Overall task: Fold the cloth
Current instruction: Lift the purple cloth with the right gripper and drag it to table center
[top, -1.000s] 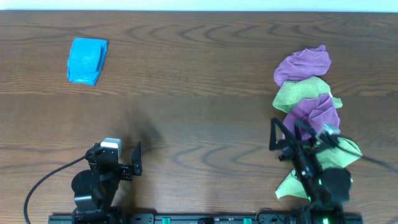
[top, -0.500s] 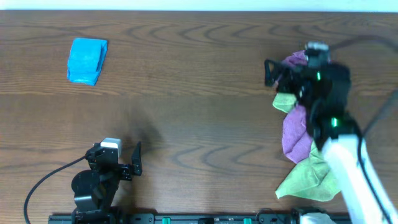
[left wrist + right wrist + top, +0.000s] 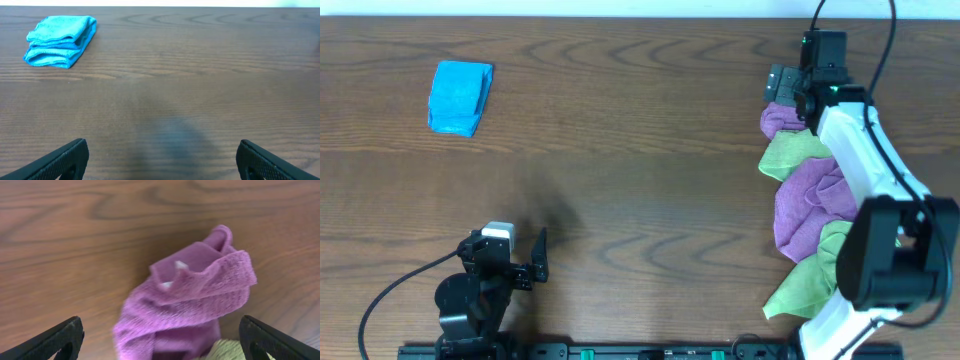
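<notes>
A pile of crumpled cloths lies at the table's right: a purple cloth [image 3: 778, 119] at the top, a green one [image 3: 790, 155] under it, a larger purple one [image 3: 815, 200] and a green one [image 3: 810, 285] toward the front. My right gripper [image 3: 788, 88] hovers over the top purple cloth [image 3: 190, 300], open and empty, fingers wide on either side of it. My left gripper [image 3: 535, 255] rests near the front left edge, open and empty [image 3: 162, 160]. A folded blue cloth [image 3: 460, 96] lies at the far left; it also shows in the left wrist view [image 3: 60, 40].
The brown wooden table [image 3: 620, 170] spreads between the blue cloth and the pile. A black rail [image 3: 620, 351] runs along the front edge. A black cable [image 3: 390, 290] trails from the left arm's base.
My right arm has swung from the front of the pile to its far end, over the top purple cloth. The pile's middle cloths have not shifted. The left arm has not moved.
</notes>
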### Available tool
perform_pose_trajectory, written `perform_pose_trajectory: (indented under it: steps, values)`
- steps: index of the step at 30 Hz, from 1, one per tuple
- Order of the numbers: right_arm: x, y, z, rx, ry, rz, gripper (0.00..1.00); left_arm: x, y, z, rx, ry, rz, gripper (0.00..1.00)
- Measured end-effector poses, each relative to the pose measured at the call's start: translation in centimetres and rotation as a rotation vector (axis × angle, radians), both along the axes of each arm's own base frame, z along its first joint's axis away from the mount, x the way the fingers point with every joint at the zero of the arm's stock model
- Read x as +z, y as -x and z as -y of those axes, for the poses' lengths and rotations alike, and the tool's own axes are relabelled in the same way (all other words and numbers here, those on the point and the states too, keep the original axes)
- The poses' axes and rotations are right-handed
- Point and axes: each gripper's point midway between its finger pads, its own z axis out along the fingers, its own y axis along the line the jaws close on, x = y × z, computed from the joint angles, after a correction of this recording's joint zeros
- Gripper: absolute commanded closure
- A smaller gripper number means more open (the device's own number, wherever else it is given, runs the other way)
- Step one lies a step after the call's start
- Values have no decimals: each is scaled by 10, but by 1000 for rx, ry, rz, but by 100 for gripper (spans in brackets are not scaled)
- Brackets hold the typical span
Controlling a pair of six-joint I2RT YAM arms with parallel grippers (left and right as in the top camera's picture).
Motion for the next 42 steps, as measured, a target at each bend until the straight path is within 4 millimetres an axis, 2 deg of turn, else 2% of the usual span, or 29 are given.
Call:
perform_pose_trajectory:
  steps: [3, 10, 11, 12, 13, 14, 15, 16, 18, 22, 24, 26, 29, 30, 35, 36, 38, 42]
  values:
    - [-19, -4, 17, -51, 47, -19, 1, 0, 0, 0, 0, 0, 0, 5]
    - [-39, -16, 43, -115, 91, 4, 7, 0, 0, 0, 0, 0, 0, 5]
    - [-42, -19, 43, -118, 94, 6, 10, 0, 0, 0, 0, 0, 0, 5]
    - [-47, -21, 43, -117, 96, 5, 17, 0, 0, 0, 0, 0, 0, 4]
    - [-52, -21, 43, -115, 97, -3, 34, 0, 0, 0, 0, 0, 0, 5]
    - [-58, -22, 42, -107, 96, -13, 71, 0, 0, 0, 0, 0, 0, 5]
    - [-63, -23, 41, -97, 90, -17, 89, 0, 0, 0, 0, 0, 0, 4]
    - [-69, -23, 40, -94, 82, -24, 99, 0, 0, 0, 0, 0, 0, 5]
    - [-77, -23, 38, -92, 71, -35, 99, 0, 0, 0, 0, 0, 0, 5]
    - [-77, -25, 33, -92, 57, -29, 99, 0, 0, 0, 0, 0, 0, 5]
    - [-75, -26, 23, -73, 57, -28, 99, 0, 0, 0, 0, 0, 0, 5]
    - [-68, -29, 3, -35, 56, -12, 99, 0, 0, 0, 0, 0, 0, 5]
    - [-40, -37, -40, 58, 62, 44, 99, 0, 0, 0, 0, 0, 0, 5]
    - [-25, -39, -57, 96, 63, 75, 99, 0, 0, 0, 0, 0, 0, 5]
    - [75, -35, -146, 280, 29, 271, 99, 0, 0, 0, 0, 0, 0, 5]
    - [103, -28, -169, 331, 5, 323, 99, 0, 0, 0, 0, 0, 0, 5]
    - [145, -10, -204, 418, -35, 396, 99, 0, 0, 0, 0, 0, 0, 5]
    - [217, 40, -252, 557, -104, 519, 99, 0, 0, 0, 0, 0, 0, 5]
